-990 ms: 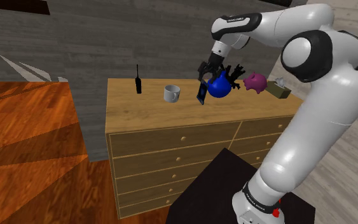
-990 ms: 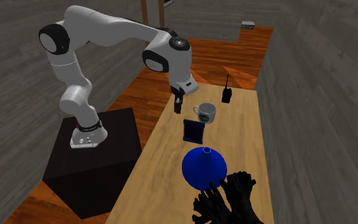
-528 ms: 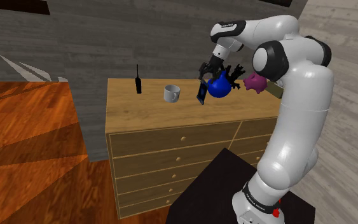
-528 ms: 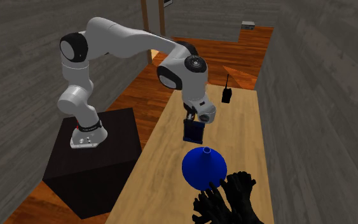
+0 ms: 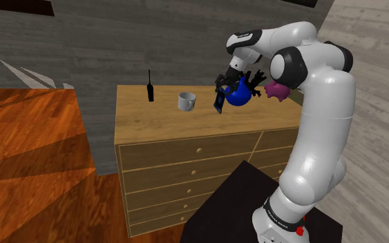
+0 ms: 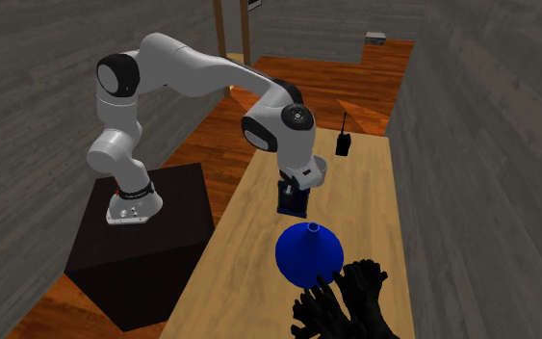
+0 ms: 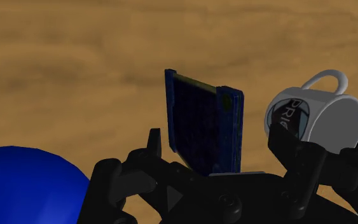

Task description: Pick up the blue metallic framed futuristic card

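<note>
One white mug (image 7: 323,114) nr blue card (image 7: 203,124); gripper (image 7: 217,141) spread astride it.

Franka arm (image 5: 320,138) comes up from the lower right of the shoulder view, elbow folded at upper right, forearm reaching left. Wrist is pitched down, sitting mid-frame in the second exterior view. The gripper (image 5: 222,84) points downward at upper middle of the shoulder view. In the wrist view, fingers (image 7: 154,144) are spread wide, clasping nothing.
</note>
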Controlling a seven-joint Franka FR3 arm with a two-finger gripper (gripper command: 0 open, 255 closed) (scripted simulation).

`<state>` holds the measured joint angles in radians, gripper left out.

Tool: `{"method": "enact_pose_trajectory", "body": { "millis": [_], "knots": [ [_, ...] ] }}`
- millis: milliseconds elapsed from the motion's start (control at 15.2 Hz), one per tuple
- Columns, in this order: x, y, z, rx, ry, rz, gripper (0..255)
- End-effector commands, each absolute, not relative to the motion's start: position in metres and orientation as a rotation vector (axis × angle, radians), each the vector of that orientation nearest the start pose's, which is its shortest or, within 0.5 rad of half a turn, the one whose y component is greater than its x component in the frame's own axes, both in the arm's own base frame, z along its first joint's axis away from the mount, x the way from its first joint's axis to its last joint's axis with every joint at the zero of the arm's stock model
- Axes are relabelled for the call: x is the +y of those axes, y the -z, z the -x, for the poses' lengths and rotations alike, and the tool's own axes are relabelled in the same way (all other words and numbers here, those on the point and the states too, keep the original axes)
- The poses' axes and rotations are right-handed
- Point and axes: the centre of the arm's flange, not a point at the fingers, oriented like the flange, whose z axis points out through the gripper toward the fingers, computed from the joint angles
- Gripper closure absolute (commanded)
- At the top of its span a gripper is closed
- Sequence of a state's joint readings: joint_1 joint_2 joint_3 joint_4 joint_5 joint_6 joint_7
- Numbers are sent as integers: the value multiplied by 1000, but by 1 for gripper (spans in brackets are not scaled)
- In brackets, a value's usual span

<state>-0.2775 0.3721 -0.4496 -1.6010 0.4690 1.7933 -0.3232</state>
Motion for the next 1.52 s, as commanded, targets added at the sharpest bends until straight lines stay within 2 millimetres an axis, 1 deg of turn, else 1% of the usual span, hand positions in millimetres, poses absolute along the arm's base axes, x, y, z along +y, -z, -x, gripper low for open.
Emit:
{"method": "enact_pose_trajectory", "body": {
  "millis": [0, 66, 660, 1452],
  "knots": [
    [-375, -420, -528, 733, 41, 2727, 0],
    [-375, -421, -527, 733, 41, 2727, 255],
    [-375, -420, -528, 733, 41, 2727, 255],
    [-375, -484, -528, 733, 41, 2727, 255]
  ]
}}
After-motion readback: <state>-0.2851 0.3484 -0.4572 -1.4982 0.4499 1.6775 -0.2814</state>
